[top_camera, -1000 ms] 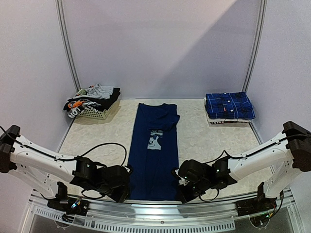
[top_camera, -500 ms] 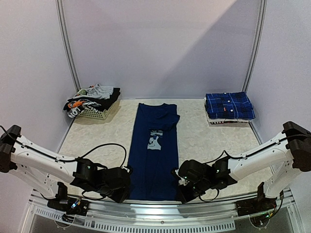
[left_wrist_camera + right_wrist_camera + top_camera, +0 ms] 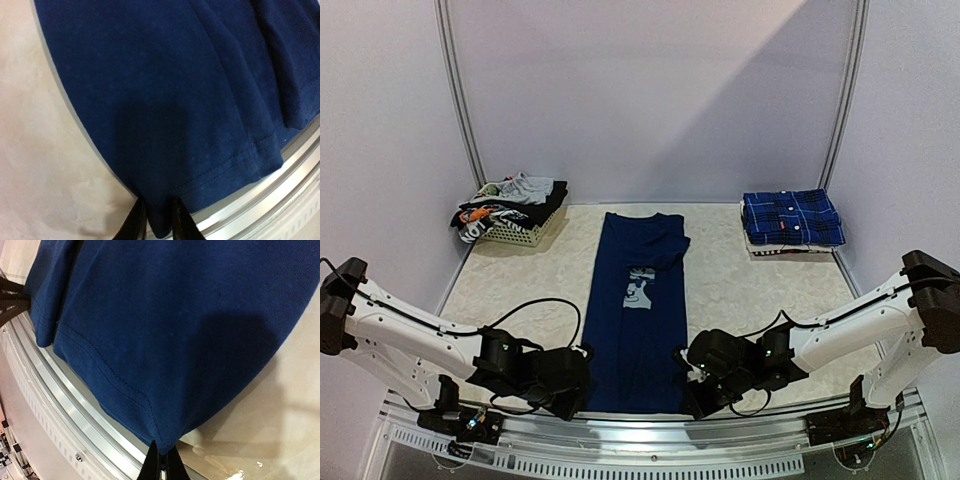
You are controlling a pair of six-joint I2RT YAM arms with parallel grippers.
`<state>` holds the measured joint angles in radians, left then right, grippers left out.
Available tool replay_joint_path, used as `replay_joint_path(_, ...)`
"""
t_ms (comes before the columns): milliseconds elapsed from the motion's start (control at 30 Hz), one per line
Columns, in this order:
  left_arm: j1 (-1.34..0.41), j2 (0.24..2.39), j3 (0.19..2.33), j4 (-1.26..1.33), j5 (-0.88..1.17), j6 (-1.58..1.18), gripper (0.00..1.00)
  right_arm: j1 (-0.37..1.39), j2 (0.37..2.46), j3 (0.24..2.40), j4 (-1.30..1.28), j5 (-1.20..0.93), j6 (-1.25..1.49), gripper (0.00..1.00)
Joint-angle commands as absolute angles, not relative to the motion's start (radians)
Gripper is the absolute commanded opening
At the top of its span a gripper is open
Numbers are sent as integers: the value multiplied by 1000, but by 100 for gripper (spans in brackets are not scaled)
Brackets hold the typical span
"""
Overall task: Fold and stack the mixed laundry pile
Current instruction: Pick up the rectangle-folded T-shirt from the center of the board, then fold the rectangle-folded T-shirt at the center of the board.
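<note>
The navy T-shirt (image 3: 638,310) with a pale cartoon print lies as a long folded strip down the table's middle, its hem at the near edge. My left gripper (image 3: 582,400) is shut on the hem's near left corner (image 3: 160,220). My right gripper (image 3: 692,400) is shut on the near right corner (image 3: 162,442). The blue-and-black plaid shirt (image 3: 791,217) lies folded at the back right on a light folded piece. The other grey, black and orange-white garments (image 3: 510,203) are heaped in the basket at the back left.
A small white slatted basket (image 3: 520,234) stands at the back left. A metal rail (image 3: 640,425) runs along the table's near edge under both grippers. Pale walls close in the back and sides.
My left gripper has closed further at the hem corner. The right gripper and the T-shirt look unmoved.
</note>
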<state>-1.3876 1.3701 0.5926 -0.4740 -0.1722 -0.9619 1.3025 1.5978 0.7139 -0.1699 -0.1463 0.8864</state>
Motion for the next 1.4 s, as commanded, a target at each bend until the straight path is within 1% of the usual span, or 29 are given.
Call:
replay_joint_path(0, -1410, 1376, 569, -472, -165, -979, 3, 1322, 1619, 667, -301, -121, 892, 0)
replay_joint_path(33, -1410, 1373, 572, -469, -168, -979, 0, 1321, 1616, 669, -308, -119, 892, 0)
replay_joint_path(233, -1414, 1330, 620, -505, -215, -956, 0, 1322, 1555, 691, -372, -84, 890, 0)
replay_joint_path(533, -1407, 1240, 696, -593, -326, -911, 0, 1322, 1505, 791, -511, -5, 858, 0)
replay_joint_path(733, -1378, 1225, 755, -599, -368, -862, 0, 1320, 1487, 921, -650, 152, 826, 0)
replay_joint_path(933, -1312, 1227, 812, -621, -445, -816, 0, 1291, 1510, 1063, -765, 307, 802, 0)
replay_joint_path(1200, -1192, 1310, 908, -596, -502, -706, 0, 1190, 1609, 1187, -812, 413, 757, 0)
replay_joint_path(1367, -1094, 1365, 969, -561, -517, -625, 0, 1123, 1669, 1266, -804, 440, 698, 0)
